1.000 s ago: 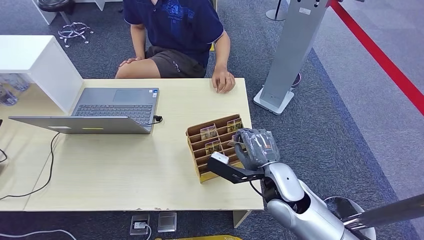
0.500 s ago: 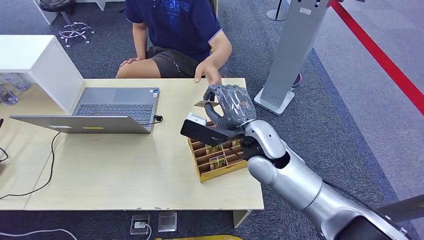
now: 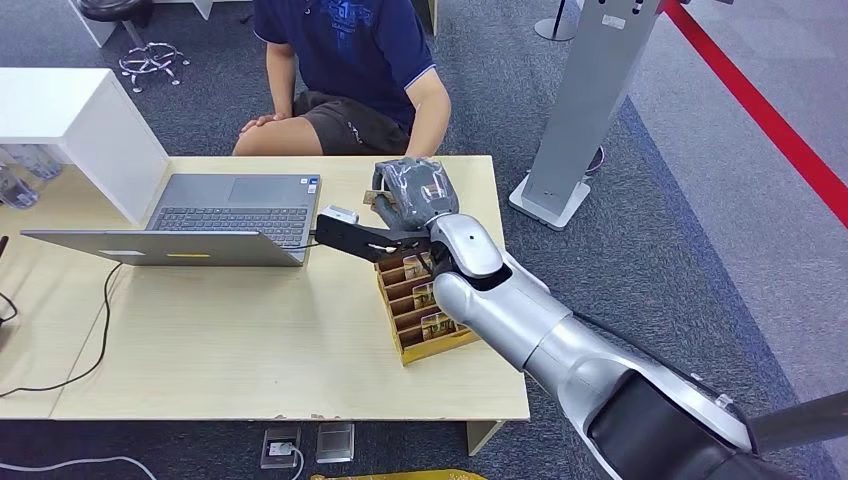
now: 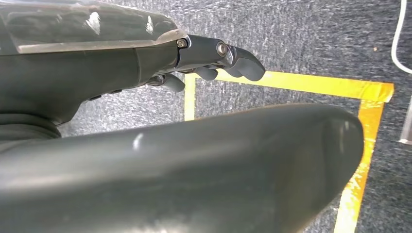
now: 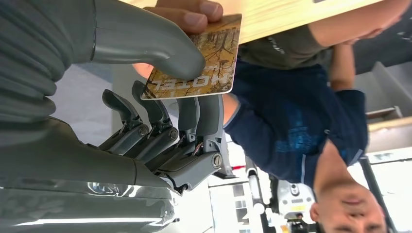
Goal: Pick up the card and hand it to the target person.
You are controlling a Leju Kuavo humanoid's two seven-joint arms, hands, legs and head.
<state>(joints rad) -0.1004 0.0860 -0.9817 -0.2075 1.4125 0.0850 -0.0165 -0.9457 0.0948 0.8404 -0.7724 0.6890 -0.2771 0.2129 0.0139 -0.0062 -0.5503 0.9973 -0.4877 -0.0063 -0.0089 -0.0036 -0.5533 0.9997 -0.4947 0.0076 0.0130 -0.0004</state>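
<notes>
While the right hand [image 5: 160,97] pinches the card [image 5: 197,60] between thumb and fingers above the tabletop's [image 3: 230,330] far edge, the person's hand [image 5: 187,14] grips the card's other end; the left hand [image 4: 214,60] hangs with its fingers loosely curled, holding nothing.

Office or reception-type room w/ demo area: grey carpet [image 3: 640,250], light wood desk [image 3: 250,350] w/ open laptop [image 3: 210,225], white shelf unit [image 3: 70,125] far left, red floor line [image 3: 760,110] far right, grey kiosk stand [image 3: 580,110], yellow floor tape [image 4: 291,83].
</notes>
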